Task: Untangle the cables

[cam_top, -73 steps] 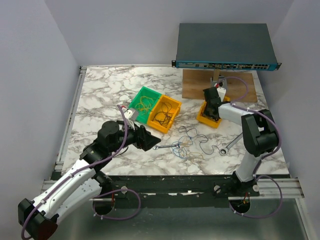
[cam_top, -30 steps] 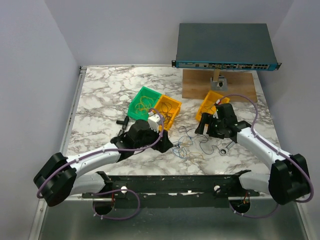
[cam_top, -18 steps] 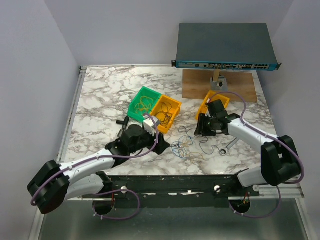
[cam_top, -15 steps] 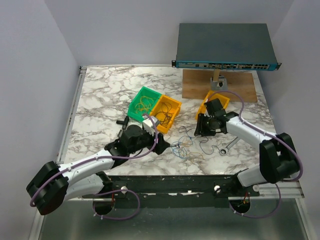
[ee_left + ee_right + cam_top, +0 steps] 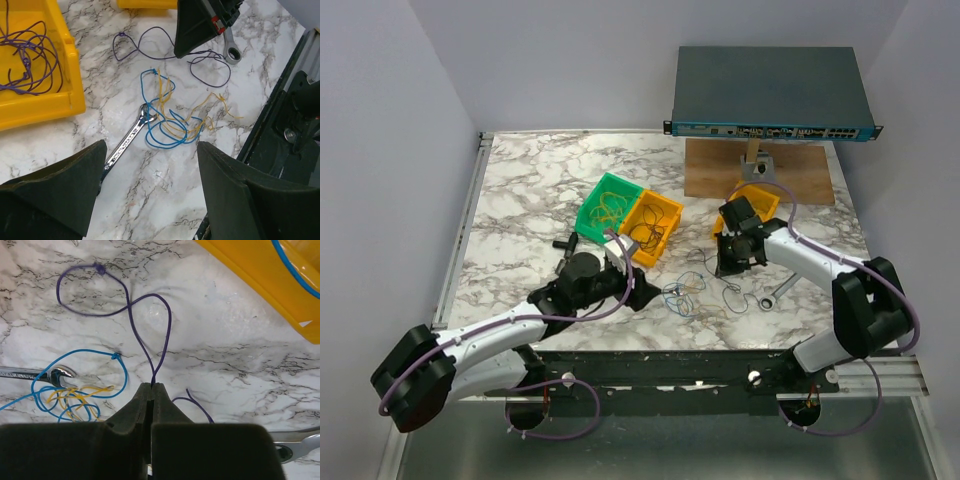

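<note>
Pincer [image 5: 151, 386] on right arm nips purple cable [image 5: 130, 302]

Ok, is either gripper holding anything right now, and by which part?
The right gripper is shut on the purple cable, pinching it at its fingertips where the loop's two strands meet. The left gripper is open and holds nothing.

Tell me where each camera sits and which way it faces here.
Top external: above and behind the arm bases, looking down at the marble table; both arms show.
Left wrist: on the left end effector, looking down at the blue and yellow cables; its open fingers frame the bottom.
Right wrist: on the right end effector, looking down at the purple cable it pinches; its shut fingers show.
Shared: both wrist views show those cables and the wrench.
</note>
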